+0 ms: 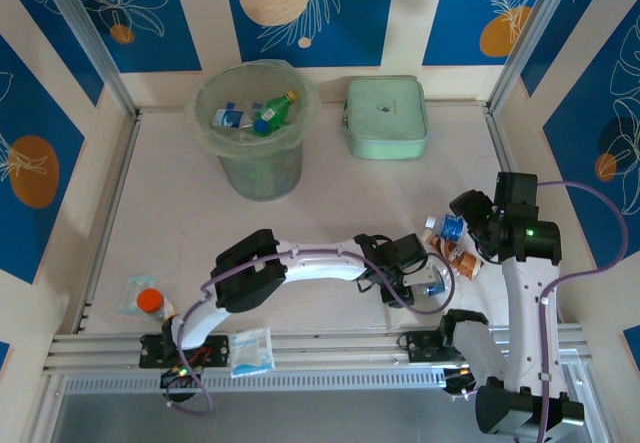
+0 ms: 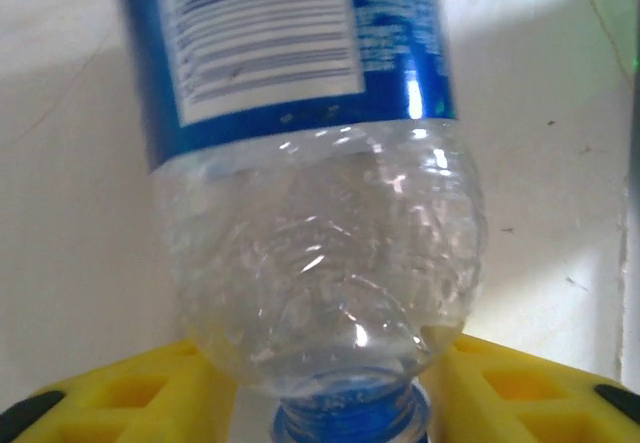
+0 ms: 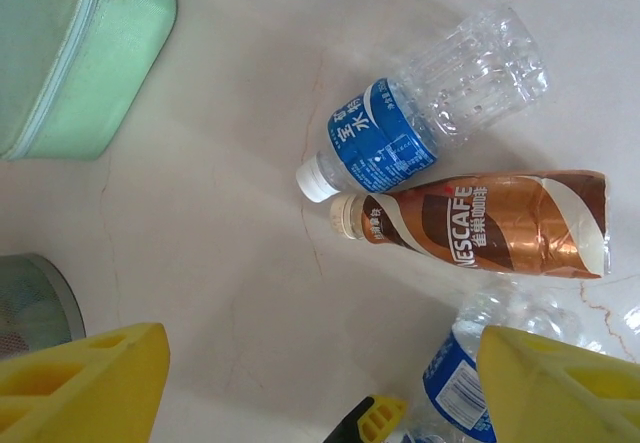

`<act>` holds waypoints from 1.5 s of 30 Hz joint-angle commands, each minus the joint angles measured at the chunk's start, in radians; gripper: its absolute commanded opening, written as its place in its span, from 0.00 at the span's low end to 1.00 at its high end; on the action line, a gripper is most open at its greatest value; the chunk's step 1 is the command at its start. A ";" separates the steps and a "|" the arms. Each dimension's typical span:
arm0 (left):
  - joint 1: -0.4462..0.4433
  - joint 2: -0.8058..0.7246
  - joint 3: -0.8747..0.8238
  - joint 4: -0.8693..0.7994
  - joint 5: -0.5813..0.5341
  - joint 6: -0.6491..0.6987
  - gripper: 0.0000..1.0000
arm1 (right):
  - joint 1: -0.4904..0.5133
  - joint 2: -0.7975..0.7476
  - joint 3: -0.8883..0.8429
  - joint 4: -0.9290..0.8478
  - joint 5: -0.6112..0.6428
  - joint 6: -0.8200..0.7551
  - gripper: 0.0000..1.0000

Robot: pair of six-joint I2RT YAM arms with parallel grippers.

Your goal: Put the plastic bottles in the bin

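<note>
A clear plastic bottle with a blue label (image 2: 300, 83) lies on the table with its blue cap toward the wrist. My left gripper (image 2: 330, 388) is closing on its shoulder, one yellow finger on each side. It is reached far right (image 1: 425, 285). My right gripper (image 3: 320, 383) hangs open above the table, over two lying bottles: a blue-labelled water bottle (image 3: 420, 113) and a brown coffee bottle (image 3: 490, 223). The bottle between my left fingers shows beside its right finger. The pale-green bin (image 1: 250, 168) at the back holds a green bottle (image 1: 272, 113) and others.
A mint-green case (image 1: 386, 116) lies right of the bin, also seen in the right wrist view (image 3: 70, 53). An orange-capped bottle (image 1: 150, 303) lies at the near left. A white-and-blue packet (image 1: 250, 351) rests on the front rail. Walls enclose the table.
</note>
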 commanded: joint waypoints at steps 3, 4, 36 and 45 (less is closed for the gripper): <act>-0.010 0.002 0.013 -0.011 -0.041 0.012 0.36 | -0.011 -0.019 -0.012 -0.006 -0.023 -0.015 0.81; -0.011 -0.004 0.011 -0.010 -0.048 0.010 0.34 | -0.011 -0.021 -0.012 -0.006 -0.023 -0.016 0.81; -0.009 -0.516 -0.350 -0.075 -0.272 -0.051 0.14 | -0.012 -0.039 0.008 0.041 -0.083 -0.042 0.81; 0.016 -0.655 -0.362 -0.103 -0.312 -0.112 0.14 | 0.057 -0.014 -0.018 0.070 -0.079 -0.016 0.80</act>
